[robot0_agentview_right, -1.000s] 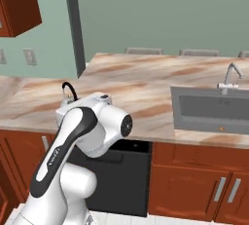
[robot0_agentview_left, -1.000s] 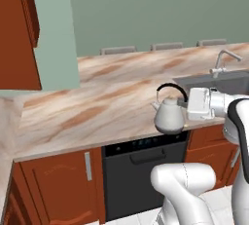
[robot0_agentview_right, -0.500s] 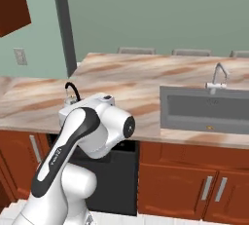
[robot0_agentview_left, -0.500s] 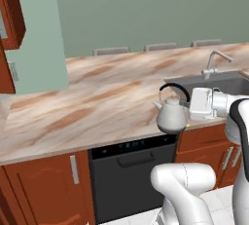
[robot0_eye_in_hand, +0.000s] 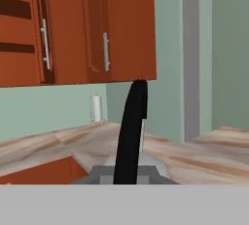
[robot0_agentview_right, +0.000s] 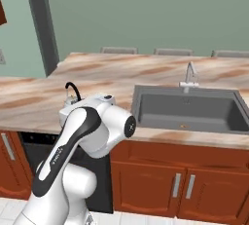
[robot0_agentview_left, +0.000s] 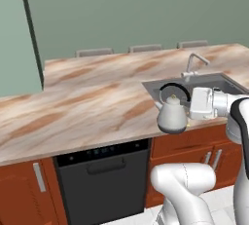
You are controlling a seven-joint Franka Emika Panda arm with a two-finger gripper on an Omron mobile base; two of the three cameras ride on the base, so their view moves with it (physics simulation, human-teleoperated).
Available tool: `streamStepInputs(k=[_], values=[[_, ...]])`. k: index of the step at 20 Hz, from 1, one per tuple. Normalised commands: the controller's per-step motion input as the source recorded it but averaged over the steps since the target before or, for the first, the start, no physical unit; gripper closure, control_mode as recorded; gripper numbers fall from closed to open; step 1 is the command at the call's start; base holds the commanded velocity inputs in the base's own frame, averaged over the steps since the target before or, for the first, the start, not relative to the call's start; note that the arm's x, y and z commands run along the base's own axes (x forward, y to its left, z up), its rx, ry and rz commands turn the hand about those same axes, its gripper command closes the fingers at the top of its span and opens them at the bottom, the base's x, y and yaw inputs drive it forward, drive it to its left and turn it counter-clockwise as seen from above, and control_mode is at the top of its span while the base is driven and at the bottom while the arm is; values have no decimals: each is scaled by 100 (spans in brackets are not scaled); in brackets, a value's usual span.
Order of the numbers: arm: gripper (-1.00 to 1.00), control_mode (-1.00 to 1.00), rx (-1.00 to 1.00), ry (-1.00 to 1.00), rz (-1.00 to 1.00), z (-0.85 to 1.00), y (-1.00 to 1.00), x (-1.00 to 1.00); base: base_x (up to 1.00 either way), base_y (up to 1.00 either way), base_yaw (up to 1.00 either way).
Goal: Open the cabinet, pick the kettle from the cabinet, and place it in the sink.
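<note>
Base has driven right: sink (robot0_agentview_left: 226, 80) now centre-right in the left base view. Gripper (robot0_agentview_left: 187, 110) pinching kettle (robot0_agentview_left: 171, 115) handle, carried at the counter edge; placing remains.

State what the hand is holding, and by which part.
The hand holds the kettle, clamped on its thin black arched handle, body hanging clear above the counter edge.

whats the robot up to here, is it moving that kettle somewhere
The white arm is carrying the silver kettle, with its pincer shut on the black arched handle. The kettle hangs in the air above the front edge of the marbled countertop, beside the near left corner of the dark sink. It is not yet in the basin. The hand view shows the wall cabinet.
</note>
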Motion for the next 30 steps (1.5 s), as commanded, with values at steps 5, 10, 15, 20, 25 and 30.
streamStepInputs(k=[5,10,15,20,25,30], values=[[100,100,0,0,0,0,0,0,23,-64,0],[100,100,0,0,0,0,0,0,23,-63,0],[100,100,0,0,0,0,0,0,25,-58,3],[100,100,0,0,0,0,0,0,28,-50,11],[100,100,0,0,0,0,0,0,33,-42,20],[100,100,0,0,0,0,0,0,32,-43,19]])
